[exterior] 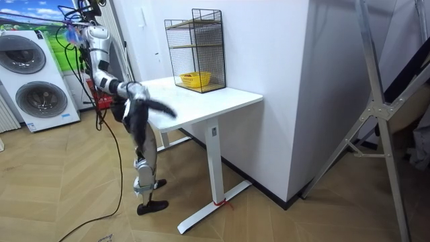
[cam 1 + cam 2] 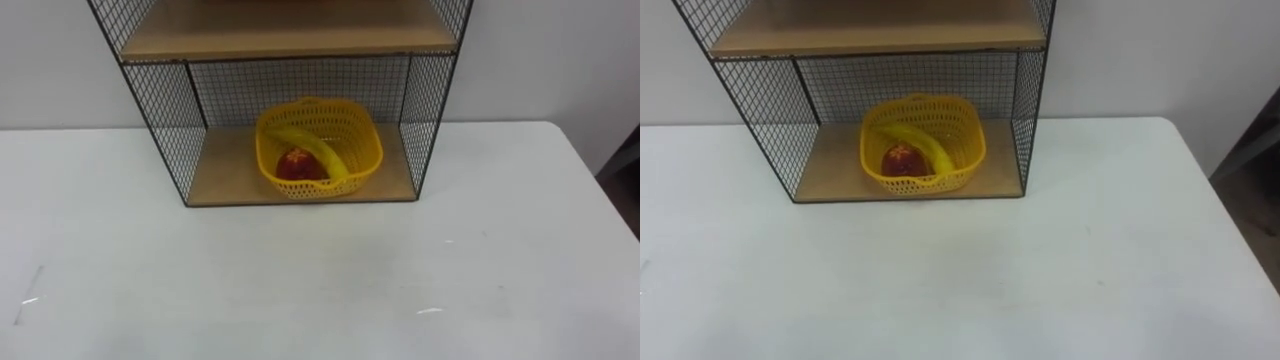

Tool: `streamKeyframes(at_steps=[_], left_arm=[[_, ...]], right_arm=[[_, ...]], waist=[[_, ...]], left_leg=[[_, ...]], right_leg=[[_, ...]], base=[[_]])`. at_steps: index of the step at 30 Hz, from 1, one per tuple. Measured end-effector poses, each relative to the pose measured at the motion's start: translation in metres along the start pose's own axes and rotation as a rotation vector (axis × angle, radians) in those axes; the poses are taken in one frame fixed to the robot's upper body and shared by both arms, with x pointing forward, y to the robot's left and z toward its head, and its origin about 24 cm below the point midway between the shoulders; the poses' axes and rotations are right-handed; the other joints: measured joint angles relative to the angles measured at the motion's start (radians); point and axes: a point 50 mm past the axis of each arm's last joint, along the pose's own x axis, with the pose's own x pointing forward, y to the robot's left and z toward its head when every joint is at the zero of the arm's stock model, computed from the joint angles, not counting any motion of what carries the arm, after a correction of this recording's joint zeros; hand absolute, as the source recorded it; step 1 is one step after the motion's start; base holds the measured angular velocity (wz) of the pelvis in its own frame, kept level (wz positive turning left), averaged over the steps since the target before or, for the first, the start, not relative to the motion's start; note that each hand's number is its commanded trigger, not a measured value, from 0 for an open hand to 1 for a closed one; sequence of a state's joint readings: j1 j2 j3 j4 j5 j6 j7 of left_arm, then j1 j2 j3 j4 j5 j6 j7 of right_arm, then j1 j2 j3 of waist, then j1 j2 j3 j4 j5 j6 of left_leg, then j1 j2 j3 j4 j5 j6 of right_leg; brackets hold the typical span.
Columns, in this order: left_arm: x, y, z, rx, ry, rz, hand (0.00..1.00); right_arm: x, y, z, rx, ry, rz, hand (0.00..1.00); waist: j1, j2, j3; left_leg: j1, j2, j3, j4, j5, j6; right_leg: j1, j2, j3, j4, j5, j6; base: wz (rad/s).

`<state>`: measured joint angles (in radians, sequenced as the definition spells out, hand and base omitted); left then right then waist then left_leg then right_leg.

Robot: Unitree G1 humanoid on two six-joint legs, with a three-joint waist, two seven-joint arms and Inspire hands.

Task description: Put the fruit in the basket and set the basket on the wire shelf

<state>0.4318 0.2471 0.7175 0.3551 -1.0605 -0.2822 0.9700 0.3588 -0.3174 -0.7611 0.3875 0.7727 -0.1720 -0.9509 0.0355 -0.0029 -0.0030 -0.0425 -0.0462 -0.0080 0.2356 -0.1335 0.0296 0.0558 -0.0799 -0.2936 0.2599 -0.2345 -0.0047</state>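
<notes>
White table (image 2: 320,290) up front, running back to the wire shelf (image 2: 165,120) at twelve o'clock. Washing machines (image 1: 37,87) stand at nine o'clock in the room view. Yellow basket (image 2: 368,155) sits on the shelf's bottom board, banana (image 2: 320,155) and red apple (image 2: 295,166) inside, well apart from the right hand (image 1: 168,111), a blur by the table's edge; its grip, fully open.
</notes>
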Motion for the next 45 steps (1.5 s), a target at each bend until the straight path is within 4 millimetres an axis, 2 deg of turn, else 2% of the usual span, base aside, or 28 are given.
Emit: streamKeyframes(at_steps=[2,3,5,8,12,14,18,21,23,24,26,29,31,32,34,38,45], left_arm=[[0.014,0.029,-0.025,0.029,0.133,0.125,0.0],[0.018,0.036,-0.029,0.035,0.153,0.159,0.0],[0.026,0.063,-0.042,0.056,0.21,0.269,0.0],[0.031,0.092,-0.054,0.119,0.233,0.355,0.0],[0.029,0.111,-0.063,0.162,0.252,0.4,0.0],[0.028,0.119,-0.071,0.251,0.256,0.379,0.0],[0.024,0.12,-0.083,0.427,0.261,0.252,0.0],[0.022,0.126,-0.093,0.666,0.262,0.113,0.0],[0.016,0.13,-0.105,0.94,0.265,-0.04,0.0],[0.014,0.129,-0.108,1.007,0.264,-0.088,0.0],[0.004,0.115,-0.123,1.228,0.24,-0.295,0.0],[-0.011,0.098,-0.142,1.429,0.213,-0.515,0.0],[-0.019,0.089,-0.15,1.496,0.207,-0.615,0.0],[-0.023,0.085,-0.154,1.523,0.203,-0.665,0.0],[-0.028,0.08,-0.158,1.568,0.194,-0.738,0.0],[-0.033,0.086,-0.165,1.703,0.239,-0.817,0.0],[-0.027,0.102,-0.163,1.822,0.301,-0.804,0.0]], right_arm=[[0.012,-0.028,-0.03,-0.036,0.152,-0.127,0.0],[0.014,-0.036,-0.037,-0.055,0.179,-0.158,0.0],[0.02,-0.072,-0.061,-0.118,0.279,-0.278,0.0],[0.017,-0.11,-0.085,-0.179,0.373,-0.405,0.0],[0.006,-0.135,-0.105,-0.239,0.443,-0.483,0.0],[-0.005,-0.134,-0.119,-0.285,0.48,-0.471,0.0],[-0.018,-0.135,-0.136,-0.352,0.541,-0.445,0.0],[-0.026,-0.134,-0.146,-0.436,0.56,-0.372,0.0],[-0.032,-0.126,-0.153,-0.588,0.542,-0.235,0.0],[-0.033,-0.122,-0.155,-0.633,0.531,-0.189,0.0],[-0.039,-0.109,-0.16,-0.79,0.484,-0.009,0.0],[-0.047,-0.094,-0.168,-0.965,0.443,0.207,0.0],[-0.052,-0.085,-0.172,-1.015,0.441,0.301,0.0],[-0.056,-0.08,-0.175,-1.046,0.447,0.363,0.0],[-0.062,-0.077,-0.181,-1.096,0.473,0.454,0.0],[-0.072,-0.08,-0.191,-1.22,0.547,0.614,0.0],[-0.078,-0.089,-0.198,-1.271,0.664,0.722,0.0]], waist=[[-0.002,0.004,-0.0007],[-0.003,0.005,-0.0015],[-0.009,0.008,-0.0055],[-0.013,0.005,-0.0074],[-0.022,0.001,-0.0095],[-0.03,0.0,-0.0106],[-0.033,-0.001,-0.0096],[-0.043,0.0,-0.0082],[-0.058,0.0,-0.0077],[-0.058,0.0,-0.0076],[-0.064,-0.001,-0.0071],[-0.067,-0.002,-0.006],[-0.065,-0.003,-0.0049],[-0.066,-0.005,0.0023],[-0.072,-0.008,0.0083],[-0.069,-0.016,0.0098],[-0.055,-0.021,0.0082]], left_leg=[[0.0,0.001,0.003,0.0,-0.001,0.0],[0.0,0.001,0.002,0.0,-0.001,0.0],[0.004,0.004,0.0,0.0,-0.003,-0.001],[0.003,0.003,0.0,0.001,-0.003,0.0],[0.005,0.002,0.004,0.004,-0.006,0.002],[0.006,0.002,0.004,0.004,-0.006,0.002],[0.018,0.0,0.007,0.002,-0.008,0.005],[0.028,0.001,0.004,0.0,-0.008,0.005],[0.043,0.0,0.004,-0.006,-0.005,0.002],[0.045,0.0,0.004,-0.006,-0.005,0.002],[0.05,0.001,0.006,-0.006,-0.005,0.002],[0.055,0.002,0.015,-0.007,-0.005,0.002],[0.063,0.002,0.022,-0.014,-0.005,0.002],[0.065,0.002,0.022,-0.016,-0.004,0.003],[0.059,0.001,0.018,-0.017,-0.002,0.003],[0.054,0.003,0.025,-0.015,-0.002,0.003],[0.058,0.014,0.029,-0.011,-0.004,0.006]], right_leg=[[0.0,0.001,0.007,0.0,-0.001,0.001],[0.001,0.001,0.008,0.0,-0.002,0.003],[0.003,0.001,0.013,0.001,-0.006,0.01],[-0.002,-0.003,0.013,0.012,-0.011,0.011],[-0.002,-0.006,0.016,0.019,-0.015,0.015],[0.0,-0.006,0.018,0.016,-0.01,0.014],[0.015,-0.007,0.019,0.011,-0.008,0.015],[0.032,-0.003,0.016,-0.003,-0.002,0.016],[0.044,-0.004,0.017,-0.005,-0.001,0.016],[0.046,-0.004,0.017,-0.005,-0.001,0.016],[0.05,-0.003,0.017,-0.006,-0.001,0.017],[0.05,-0.003,0.021,-0.006,0.0,0.016],[0.051,-0.001,0.03,-0.006,0.0,0.017],[0.052,-0.001,0.033,-0.007,0.0,0.017],[0.054,0.004,0.03,-0.021,0.009,0.017],[0.056,0.011,0.032,-0.044,0.021,0.014],[0.066,0.014,0.032,-0.056,0.026,0.013]], base=[[-0.08],[-0.09],[-0.06],[0.0],[0.0],[0.0],[-0.01],[0.01],[0.0],[-0.03],[-0.02],[-0.04],[-0.12],[-0.11],[0.02],[0.0],[0.0]])
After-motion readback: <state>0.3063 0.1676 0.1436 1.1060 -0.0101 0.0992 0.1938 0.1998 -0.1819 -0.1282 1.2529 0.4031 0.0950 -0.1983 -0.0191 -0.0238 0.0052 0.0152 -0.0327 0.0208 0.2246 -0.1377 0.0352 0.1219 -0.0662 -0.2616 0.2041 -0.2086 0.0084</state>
